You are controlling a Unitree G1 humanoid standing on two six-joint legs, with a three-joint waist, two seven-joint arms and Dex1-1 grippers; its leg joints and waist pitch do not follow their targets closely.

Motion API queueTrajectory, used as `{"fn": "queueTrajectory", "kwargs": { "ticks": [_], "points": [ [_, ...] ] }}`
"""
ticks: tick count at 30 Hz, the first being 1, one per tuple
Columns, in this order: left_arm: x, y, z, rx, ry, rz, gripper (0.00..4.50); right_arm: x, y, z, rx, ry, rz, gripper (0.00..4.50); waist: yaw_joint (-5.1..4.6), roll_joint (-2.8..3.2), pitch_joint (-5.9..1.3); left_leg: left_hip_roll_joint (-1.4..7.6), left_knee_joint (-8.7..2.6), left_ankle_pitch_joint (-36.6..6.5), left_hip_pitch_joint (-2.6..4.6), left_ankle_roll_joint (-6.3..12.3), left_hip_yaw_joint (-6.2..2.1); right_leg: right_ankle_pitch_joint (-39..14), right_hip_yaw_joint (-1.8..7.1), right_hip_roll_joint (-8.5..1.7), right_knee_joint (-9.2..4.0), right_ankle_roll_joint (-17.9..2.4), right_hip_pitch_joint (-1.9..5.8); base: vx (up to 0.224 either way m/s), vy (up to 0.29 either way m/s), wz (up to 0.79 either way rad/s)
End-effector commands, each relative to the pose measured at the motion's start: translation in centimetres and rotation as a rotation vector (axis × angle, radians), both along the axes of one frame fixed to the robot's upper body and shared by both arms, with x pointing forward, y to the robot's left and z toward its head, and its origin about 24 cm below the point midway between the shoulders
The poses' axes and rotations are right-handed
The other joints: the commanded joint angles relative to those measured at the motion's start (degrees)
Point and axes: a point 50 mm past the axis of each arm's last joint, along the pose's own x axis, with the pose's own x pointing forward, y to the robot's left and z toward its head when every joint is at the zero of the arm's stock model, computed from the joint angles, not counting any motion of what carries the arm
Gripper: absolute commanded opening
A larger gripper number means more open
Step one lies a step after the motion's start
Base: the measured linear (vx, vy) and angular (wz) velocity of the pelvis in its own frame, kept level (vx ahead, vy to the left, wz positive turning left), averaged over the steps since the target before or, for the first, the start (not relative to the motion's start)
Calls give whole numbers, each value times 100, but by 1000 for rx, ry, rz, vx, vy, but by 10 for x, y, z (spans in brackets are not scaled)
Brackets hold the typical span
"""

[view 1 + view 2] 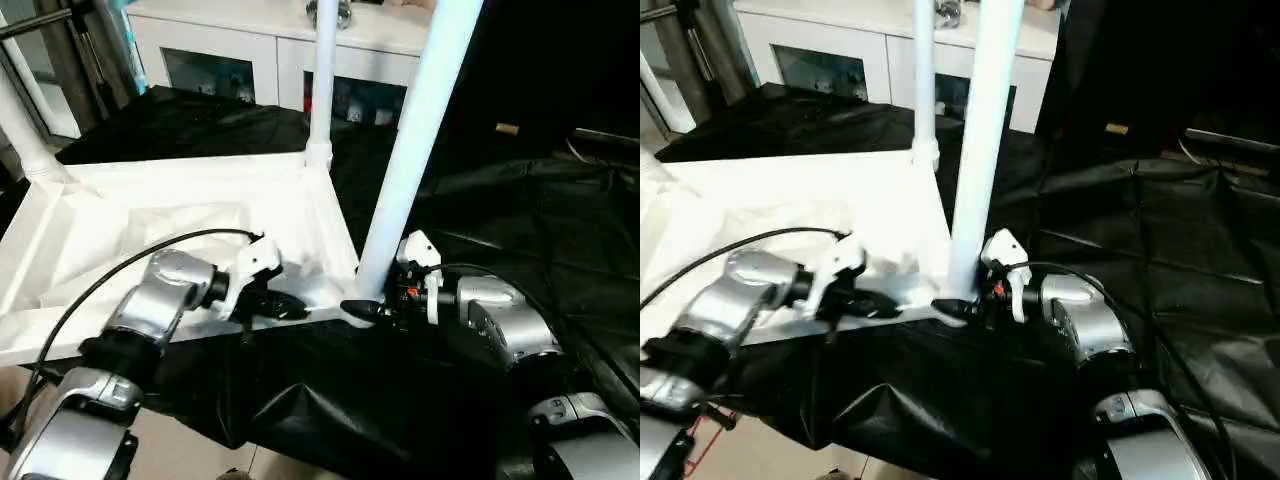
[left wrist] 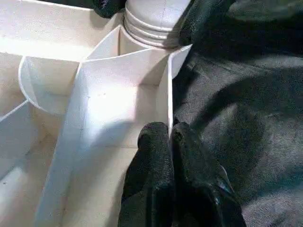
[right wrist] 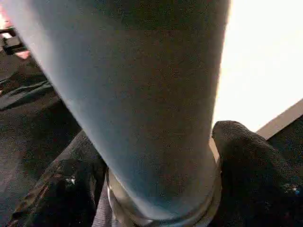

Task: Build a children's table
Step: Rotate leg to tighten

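We see the children's table lying upside down, its ribbed underside facing up, on a bench draped in black cloth, with the near edge of the top toward us. Three legs stand upright in corner sockets: the near leg at the near right corner, a second leg at the far right corner, and a third leg at the far left corner. Our left pincer sits at the near rim of the top, close to the near right corner; in the left wrist view its two black fingers are pressed together with the thin white rim wall caught between their tips. Our right pincer is at the foot of the near leg, spread wide, with one finger on either side of the tube just above its ridged end; both fingers lie right against the leg, though we cannot tell whether they squeeze it. Behind the bench stands a white cabinet with glass doors, and a black cable arcs over our silver left forearm.
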Motion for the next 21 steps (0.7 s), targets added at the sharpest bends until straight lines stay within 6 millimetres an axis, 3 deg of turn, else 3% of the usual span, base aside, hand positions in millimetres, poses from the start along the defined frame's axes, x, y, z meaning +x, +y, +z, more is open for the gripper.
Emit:
{"fn": "queueTrajectory", "kwargs": {
  "ticks": [1,8,12,14,16,19,21],
  "points": [
    [-5,-19,8,-61,-1,-118,0,-10,8,-14,-34,64,52,324,14,23,-325,142,-371,-1043,64,250,32,-435,214,-267,-331,-1527,293,0,0,0],
    [-5,-22,7,-66,-10,-109,0,-13,9,-15,-16,84,46,281,27,22,-330,133,-356,-905,61,297,35,-271,213,-256,-317,-1533,299,0,0,0],
    [2,-26,6,-59,-46,-29,0,-12,12,-17,0,76,-8,270,31,19,-323,136,-365,-1014,68,251,35,-437,217,-268,-338,-1508,288,0,0,0],
    [13,-33,6,-60,-87,77,0,-4,16,-21,-11,57,-138,268,20,19,-297,134,-391,-1245,93,144,32,-831,227,-279,-390,-1434,256,0,0,0],
    [19,-40,7,-60,-108,143,0,3,18,-25,-25,55,-255,267,-9,13,-272,116,-424,-1596,113,-52,1,-1625,234,-304,-467,-1238,240,0,0,0],
    [30,-55,8,-53,-147,250,0,14,24,-30,-44,67,-455,267,-47,-2,-268,109,-441,-1686,109,-131,-21,-1975,235,-303,-516,-1020,226,0,0,0],
    [31,-57,8,-55,-151,266,0,15,26,-30,-48,70,-478,267,-43,0,-274,105,-438,-1672,103,-132,-24,-1991,234,-301,-519,-987,228,0,0,0]
  ]
}}
